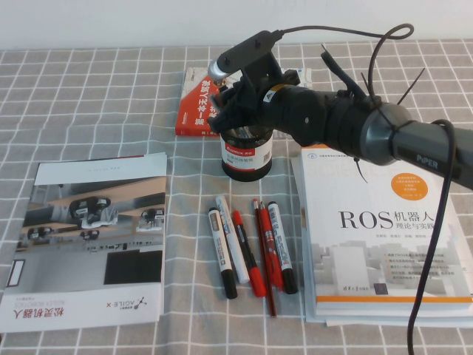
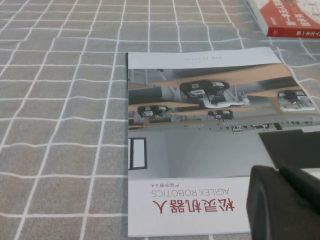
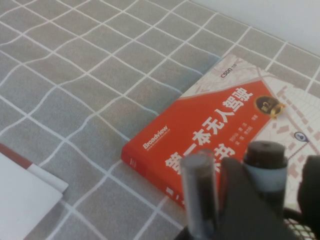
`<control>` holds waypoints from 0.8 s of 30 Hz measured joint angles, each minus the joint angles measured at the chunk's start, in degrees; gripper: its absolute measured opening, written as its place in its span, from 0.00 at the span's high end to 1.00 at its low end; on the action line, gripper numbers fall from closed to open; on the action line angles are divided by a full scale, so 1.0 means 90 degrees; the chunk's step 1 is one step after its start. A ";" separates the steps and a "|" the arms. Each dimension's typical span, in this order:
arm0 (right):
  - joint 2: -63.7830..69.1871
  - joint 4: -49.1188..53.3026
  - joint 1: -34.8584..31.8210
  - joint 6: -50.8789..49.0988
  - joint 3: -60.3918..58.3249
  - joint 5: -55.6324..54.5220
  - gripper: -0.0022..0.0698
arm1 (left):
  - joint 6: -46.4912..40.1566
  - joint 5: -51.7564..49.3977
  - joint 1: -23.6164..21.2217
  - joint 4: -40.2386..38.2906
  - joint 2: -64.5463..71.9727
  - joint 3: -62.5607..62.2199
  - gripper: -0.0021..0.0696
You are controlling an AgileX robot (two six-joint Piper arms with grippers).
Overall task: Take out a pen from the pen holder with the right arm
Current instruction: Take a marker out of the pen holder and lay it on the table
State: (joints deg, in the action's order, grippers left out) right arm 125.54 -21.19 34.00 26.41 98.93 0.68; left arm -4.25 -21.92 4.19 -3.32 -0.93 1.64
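The right end effector (image 1: 230, 111), partly open and gripping nothing, straddles a pen (image 3: 265, 160) upright in the pen holder (image 1: 247, 159). Light, stiff and slick, the pen is likely best pinched just below its cap. The left end effector (image 2: 286, 204) hangs short of a booklet (image 2: 200, 150); whether it is open cannot be told.

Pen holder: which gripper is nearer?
Right. The right gripper is just over the pen holder, among its pens; the left gripper hovers short of the brochure, well away.

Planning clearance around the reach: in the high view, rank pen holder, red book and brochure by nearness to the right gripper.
1. pen holder, directly under the right gripper.
2. red book, far side, just to its left.
3. brochure, near left, with no gripper above it.
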 joint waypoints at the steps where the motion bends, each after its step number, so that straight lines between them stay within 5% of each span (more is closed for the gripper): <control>1: 0.0000 0.0000 0.0000 0.0000 0.0000 0.0000 0.67 | 0.0000 0.0000 0.0000 0.0000 0.0000 0.0000 0.98; 8: 0.0000 -0.0015 0.0000 0.0000 0.0000 0.0000 0.81 | 0.0000 0.0000 0.0000 0.0000 0.0000 0.0000 0.98; 24: -0.0248 -0.0015 0.0000 0.0000 0.0000 0.0099 0.82 | 0.0000 0.0000 0.0000 0.0000 0.0000 0.0000 0.98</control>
State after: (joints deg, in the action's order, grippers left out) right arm 123.31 -21.32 34.00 26.41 98.93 1.58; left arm -4.25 -21.92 4.19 -3.32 -0.93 1.64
